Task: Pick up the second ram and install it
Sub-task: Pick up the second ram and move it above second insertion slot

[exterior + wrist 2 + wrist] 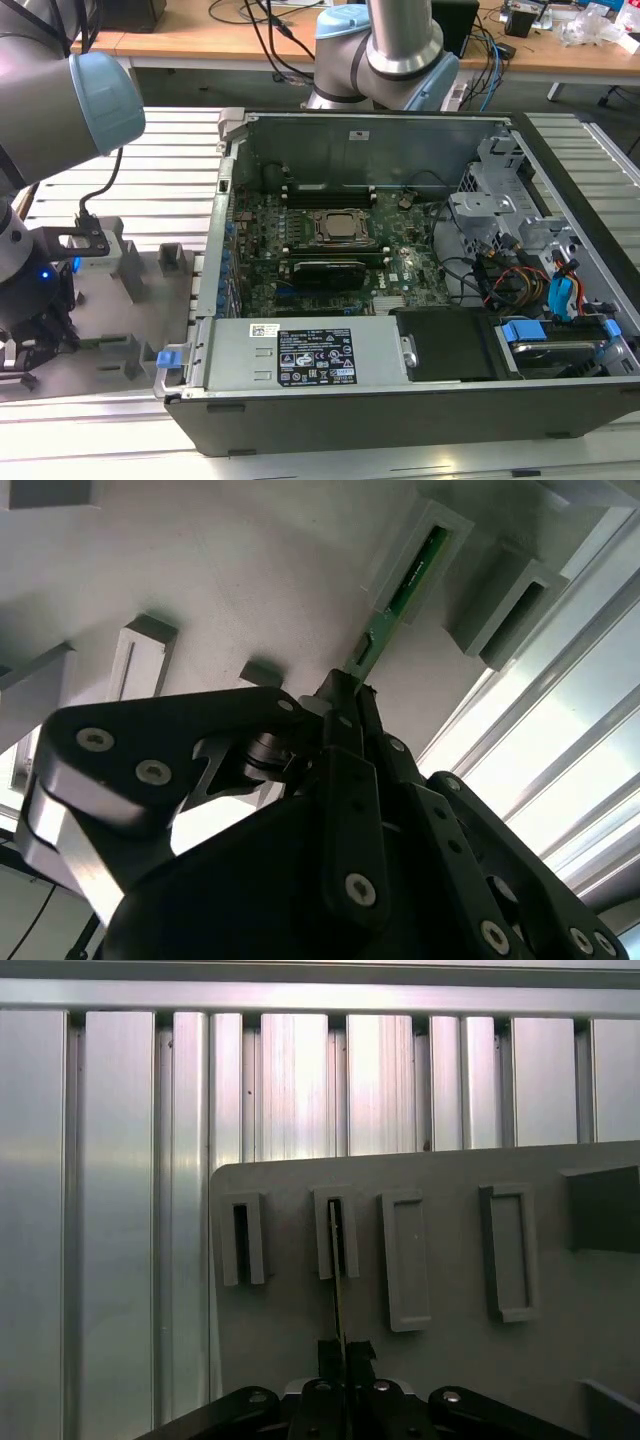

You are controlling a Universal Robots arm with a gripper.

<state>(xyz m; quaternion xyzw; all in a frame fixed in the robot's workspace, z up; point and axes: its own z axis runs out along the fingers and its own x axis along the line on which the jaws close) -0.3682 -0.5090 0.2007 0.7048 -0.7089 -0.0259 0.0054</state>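
Observation:
The second ram (405, 585) is a thin green board standing on edge, its far end in the slot of a gray fixture block (452, 522). My gripper (345, 695) is shut on its near end, the fingers (340, 740) pinching both faces. In the first wrist view the ram (337, 1260) appears edge-on, running from the gripper (341, 1352) up into the second block (322, 1232) of a row. In the exterior view the gripper (30, 345) hangs low over the gray fixture plate (110, 375), on the exterior view's left of the open computer case (330, 355).
Several empty gray fixture blocks (405, 1260) stand on the plate beside the held one. The plate lies on a ribbed aluminium table (120, 1210). Inside the case, the motherboard (330, 245) has long black memory slots (325, 195) near the processor socket. Cables and drive bays (540, 290) fill the case's other end.

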